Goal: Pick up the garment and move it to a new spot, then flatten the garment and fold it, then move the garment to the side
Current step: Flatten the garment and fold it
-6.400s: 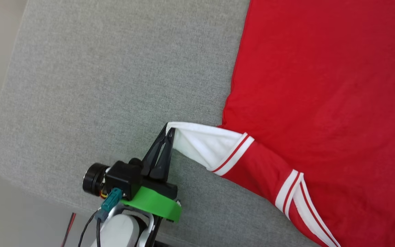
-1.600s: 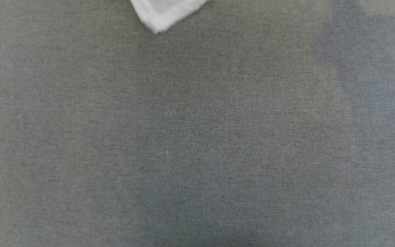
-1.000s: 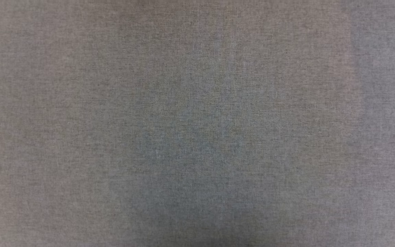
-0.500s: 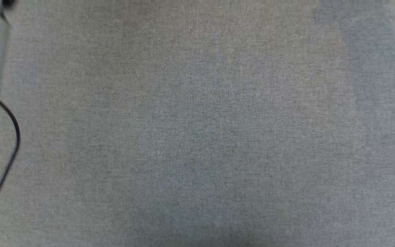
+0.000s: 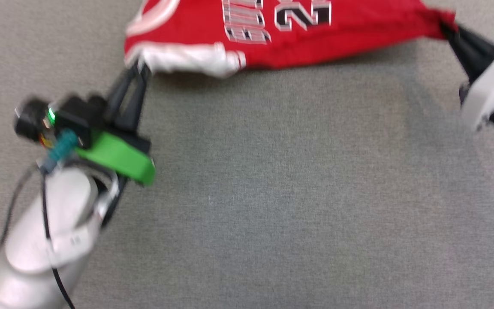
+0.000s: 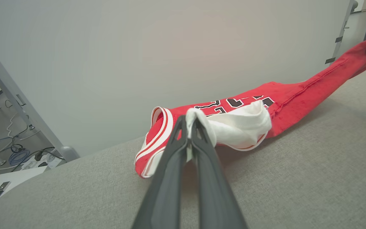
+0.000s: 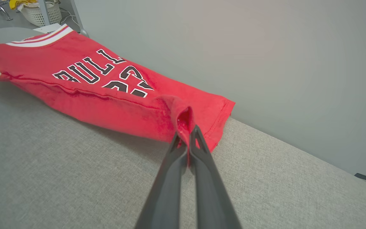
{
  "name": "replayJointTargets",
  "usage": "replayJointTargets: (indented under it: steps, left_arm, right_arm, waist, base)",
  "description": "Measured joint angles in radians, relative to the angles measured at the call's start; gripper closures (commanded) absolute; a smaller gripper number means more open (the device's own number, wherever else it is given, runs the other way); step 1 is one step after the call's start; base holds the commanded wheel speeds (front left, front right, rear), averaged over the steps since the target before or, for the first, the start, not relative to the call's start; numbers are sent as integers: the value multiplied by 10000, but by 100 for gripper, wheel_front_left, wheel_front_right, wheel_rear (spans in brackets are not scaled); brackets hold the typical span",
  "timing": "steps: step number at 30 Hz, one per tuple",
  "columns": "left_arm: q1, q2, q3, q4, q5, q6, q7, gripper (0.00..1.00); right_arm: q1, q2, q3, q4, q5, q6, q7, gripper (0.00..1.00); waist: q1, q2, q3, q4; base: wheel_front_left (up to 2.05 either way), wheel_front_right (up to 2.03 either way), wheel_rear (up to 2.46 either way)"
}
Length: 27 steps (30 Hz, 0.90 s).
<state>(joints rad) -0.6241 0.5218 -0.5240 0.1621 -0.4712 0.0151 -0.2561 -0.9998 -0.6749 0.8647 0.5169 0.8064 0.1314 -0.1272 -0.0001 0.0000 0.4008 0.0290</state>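
The garment [image 5: 315, 30], a red jersey with black "BULLS 23" lettering and white sleeves, stretches across the top of the head view over the grey surface. My left gripper [image 5: 140, 68] is shut on its white sleeve [image 5: 187, 62], which the left wrist view shows pinched between the fingertips [image 6: 189, 122]. My right gripper [image 5: 446, 28] is shut on a bunched red hem corner at the upper right, seen close up in the right wrist view [image 7: 186, 127]. The garment [image 7: 106, 86] hangs taut between the two grippers, its far part resting on the surface.
The grey fabric surface [image 5: 272, 193] spreads wide below the garment. A pale wall [image 6: 170, 47] rises right behind its far edge. A table leg and floor cables [image 6: 17, 149] lie at the left, and a basket [image 7: 38, 12] stands beyond the surface.
Half a second ago the head view held only grey fabric and a blurred arm at the left edge. Now both grippers and the stretched garment have come into it.
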Motion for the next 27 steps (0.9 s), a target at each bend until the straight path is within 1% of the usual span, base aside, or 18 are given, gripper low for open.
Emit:
replayJointTargets:
  steps: [5,12,15,21,22,25,27]
  left_arm:
    - [2033,-98,-362,-385,-134,332,2,100]
    - [4246,-151,-690,-456,-627,529,2,100]
    - [5080,-115,-748,-541,-851,652,2,100]
    - [6477,-17,-915,-991,-1290,970,121,100]
    - [6890,88,-913,-1151,-1427,1072,207,100]
    - [7511,182,-938,-1377,-1630,1212,295,100]
    - [7851,230,-1068,-1505,-1793,1218,439,100]
  right_arm:
    - [1919,-608,-75,-518,163,0,-2,100]
    - [4464,-955,-583,-1055,211,0,29,100]
    - [5429,-1003,-803,-1273,211,0,161,100]
    - [7281,-1032,-1626,-1643,221,0,366,100]
    - [7949,-1028,-1933,-1776,194,0,456,100]
    - [8866,-959,-2405,-2063,144,0,660,100]
    - [9431,-872,-2805,-2232,132,0,773,100]
  waist:
    - [0,0,-784,128]
    - [0,0,-1853,327]
    - [-1,0,-2273,385]
    - [-1,0,-2998,472]
    - [-1,0,-3222,495]
    - [-1,0,-3498,499]
    - [-1,0,-3647,493]
  base:
    - [0,0,0]
    - [0,0,0]
    - [0,0,0]
    - [0,0,0]
    - [0,0,0]
    - [0,0,0]
    - [0,0,0]
